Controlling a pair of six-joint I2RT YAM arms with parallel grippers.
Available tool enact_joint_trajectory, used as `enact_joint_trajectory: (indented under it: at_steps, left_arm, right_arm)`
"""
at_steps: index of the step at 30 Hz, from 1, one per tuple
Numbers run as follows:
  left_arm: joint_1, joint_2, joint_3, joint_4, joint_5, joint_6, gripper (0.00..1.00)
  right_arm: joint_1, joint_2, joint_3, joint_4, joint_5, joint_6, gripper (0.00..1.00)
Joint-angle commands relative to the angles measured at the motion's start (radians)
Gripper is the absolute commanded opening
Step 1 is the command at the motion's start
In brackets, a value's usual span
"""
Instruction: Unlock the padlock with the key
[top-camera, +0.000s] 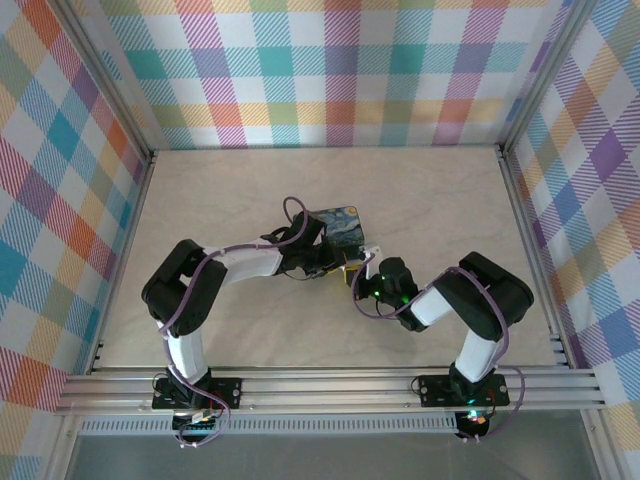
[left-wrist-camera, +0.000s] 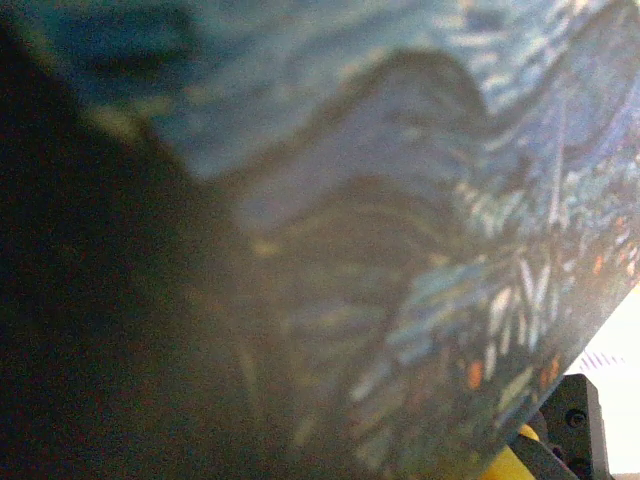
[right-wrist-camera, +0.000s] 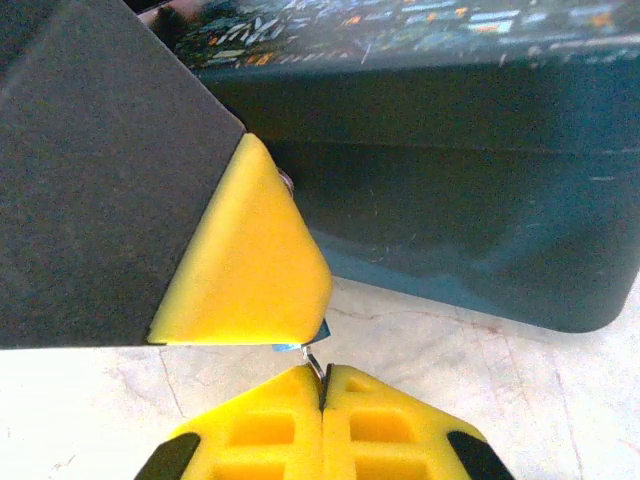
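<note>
pinching key (right-wrist-camera: 316, 365), right jaws closed, beside tin (right-wrist-camera: 450, 200)

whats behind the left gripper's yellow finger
Behind the finger stands the painted tin. A blue sliver, likely the padlock, peeks out under its tip; the rest is covered.

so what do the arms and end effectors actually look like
The left arm and right arm have black joint housings, white links and black bases, with lilac cables looping alongside. A green light glows near the right wrist. The right end effector has blocky yellow fingers with moulded recesses and black patches.
</note>
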Motion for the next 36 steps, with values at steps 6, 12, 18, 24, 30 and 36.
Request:
enact_joint_trajectory:
  at_steps: [6,12,18,24,30,36]
  left_arm:
    - [-0.009,-0.040,-0.034,0.062,0.048,-0.017,0.23]
    - [0.013,-0.108,-0.064,0.080,0.053,-0.020,0.46]
    - [0.043,-0.189,-0.124,0.113,0.042,-0.039,0.61]
    - [0.087,-0.313,-0.289,0.256,-0.011,-0.127,0.66]
    - [0.099,-0.359,-0.465,0.496,-0.055,-0.256,0.62]
    - [0.101,-0.264,-0.563,0.780,-0.051,-0.398,0.54]
  right_arm:
    - [0.029,0.021,-0.025,0.205,0.007,0.083,0.02]
    - [0.029,0.003,0.000,0.136,-0.023,0.094,0.02]
    - [0.029,-0.012,0.031,0.067,-0.038,0.099,0.02]
    - [0.032,-0.055,0.067,-0.055,-0.044,0.145,0.02]
    - [0.046,-0.110,0.088,-0.168,-0.014,0.253,0.02]
    - [0.071,-0.105,0.093,-0.179,-0.005,0.361,0.02]
